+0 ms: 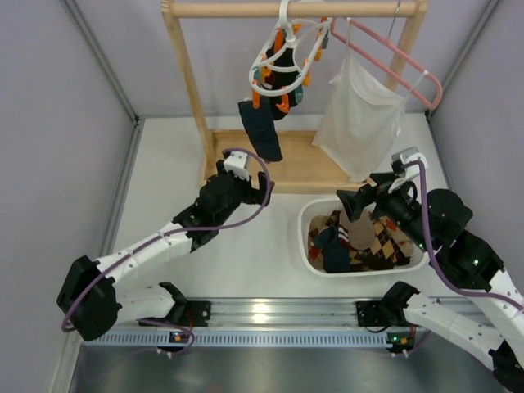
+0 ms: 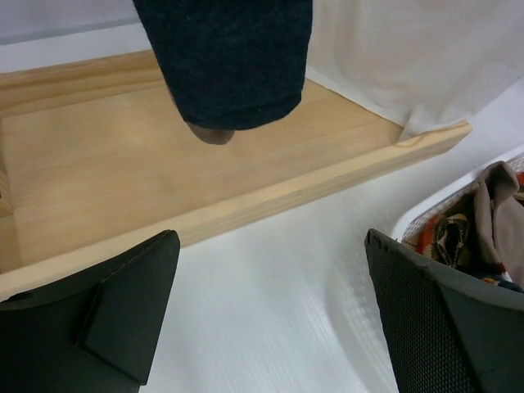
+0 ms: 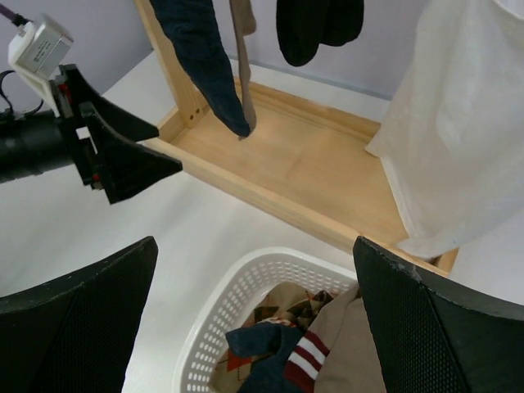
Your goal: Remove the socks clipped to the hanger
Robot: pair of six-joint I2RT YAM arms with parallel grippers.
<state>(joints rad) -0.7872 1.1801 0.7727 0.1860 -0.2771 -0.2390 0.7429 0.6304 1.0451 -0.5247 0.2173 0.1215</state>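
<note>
Navy and black, the socks (image 1: 278, 100) hang from clips on the hanger (image 1: 264, 59), a white plastic ring with orange and teal clips, hooked over the top bar of the wooden rack (image 1: 185, 74). One long navy sock (image 1: 260, 131) droops well below the rest, its toe ending above the rack's flat base. A thinner brown sock (image 3: 243, 57) hangs right behind it, and a black bunch (image 3: 318, 29) sits higher up beside them. Further right on the same bar a pink hanger (image 1: 399, 56) carries a white mesh bag (image 1: 359, 115), whose lower corner reaches down to the base board. The left gripper (image 1: 244, 176) is low in front of the rack, on the near side of the navy sock's toe, its jaws spread wide and holding nothing. In its wrist view the toe hangs above and beyond the two fingers (image 2: 123, 311), touching neither. The right gripper (image 3: 255, 244) hovers over the far rim of a white basket (image 1: 304, 237) standing on the table (image 1: 155, 180), jaws likewise fully apart and empty. Inside the basket lies a striped-cuff sock (image 3: 278, 352), navy with red and white bands, among tan argyle socks (image 1: 381, 246).
</note>
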